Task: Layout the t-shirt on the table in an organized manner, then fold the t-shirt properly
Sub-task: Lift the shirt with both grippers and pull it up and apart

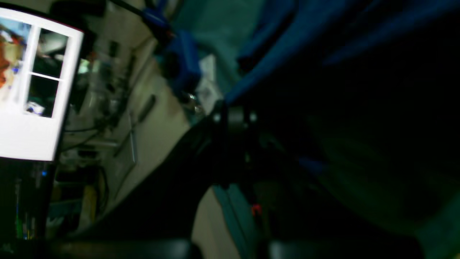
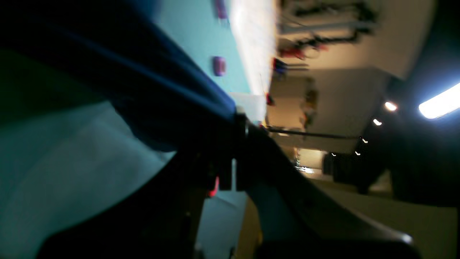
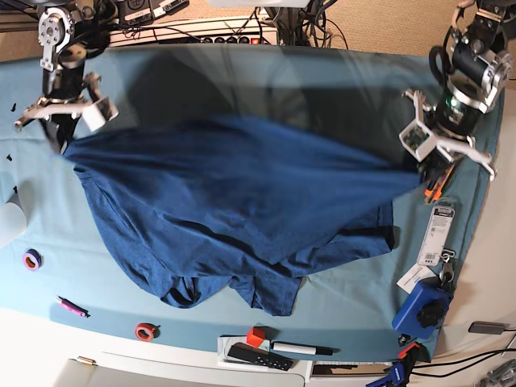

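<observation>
T-shirt cloth is clamped in both sets of jaws, and the garment hangs stretched between the two arms above the table.

Right gripper, at the far left of the base view, has its jaws pinched together on a bunched edge of navy fabric; the wrist view shows the cloth fanning away from that pinch, over the teal cover. Left gripper, at the far right of the base view, is likewise closed on a gathered corner, with blue folds running up and away from it, though that view is dark and blurred.

Holding two opposite points apart and raised pulls the top edge taut, which looks meant to let the body of the shirt drape and open out before it is laid flat. The near part sags onto the table, and its lower hem is rumpled and folded under near the front edge. Judging by this, the layout step is under way and folding has not begun.

No container is in play. Loose items lie along the near edge: a roll of tape, a pink pen, a red ring, a black remote and a blue clamp at the near right.
</observation>
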Motion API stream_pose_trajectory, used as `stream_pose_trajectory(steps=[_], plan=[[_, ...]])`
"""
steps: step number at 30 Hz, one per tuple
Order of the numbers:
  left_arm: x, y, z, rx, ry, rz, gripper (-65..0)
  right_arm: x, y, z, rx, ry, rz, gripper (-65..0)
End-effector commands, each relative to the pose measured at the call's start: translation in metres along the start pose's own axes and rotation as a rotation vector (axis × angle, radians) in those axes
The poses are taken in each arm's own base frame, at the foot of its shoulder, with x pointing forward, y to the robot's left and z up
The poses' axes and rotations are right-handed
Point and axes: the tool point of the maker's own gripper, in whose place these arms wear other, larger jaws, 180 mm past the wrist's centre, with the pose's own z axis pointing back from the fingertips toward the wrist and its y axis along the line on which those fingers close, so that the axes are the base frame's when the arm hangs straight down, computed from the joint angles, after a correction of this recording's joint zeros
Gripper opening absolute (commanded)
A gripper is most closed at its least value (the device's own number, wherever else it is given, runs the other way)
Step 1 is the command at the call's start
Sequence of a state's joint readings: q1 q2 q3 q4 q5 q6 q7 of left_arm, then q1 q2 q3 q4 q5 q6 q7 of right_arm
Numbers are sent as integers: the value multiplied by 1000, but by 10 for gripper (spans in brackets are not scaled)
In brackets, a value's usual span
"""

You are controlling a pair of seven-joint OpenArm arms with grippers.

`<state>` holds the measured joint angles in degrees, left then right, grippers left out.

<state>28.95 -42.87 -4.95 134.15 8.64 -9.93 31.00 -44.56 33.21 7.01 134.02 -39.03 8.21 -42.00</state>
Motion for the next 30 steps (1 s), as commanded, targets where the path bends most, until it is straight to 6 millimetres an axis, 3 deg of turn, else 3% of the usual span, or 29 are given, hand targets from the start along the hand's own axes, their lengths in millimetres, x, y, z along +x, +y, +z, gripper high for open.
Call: stream_pose_trajectory(steps=[1,6,14,21,30], plan=[[4,4,3,12,-20,-16,-650,1,-6,3,-16,-12,17,-650],[-7,-32,11,-151,18,-65,-650,-8,32,17,174,-15,92,-650],[-24,-79,32,-440,76,-74,-650,-36,71,44,388,3,301,-650],[-37,-109,56,-618,102,-123,-650,-55,99,73,556,6,416,-650],[-39,-137,81,-816,129,-64,-650,-73,118,100,689,31,494,-650]])
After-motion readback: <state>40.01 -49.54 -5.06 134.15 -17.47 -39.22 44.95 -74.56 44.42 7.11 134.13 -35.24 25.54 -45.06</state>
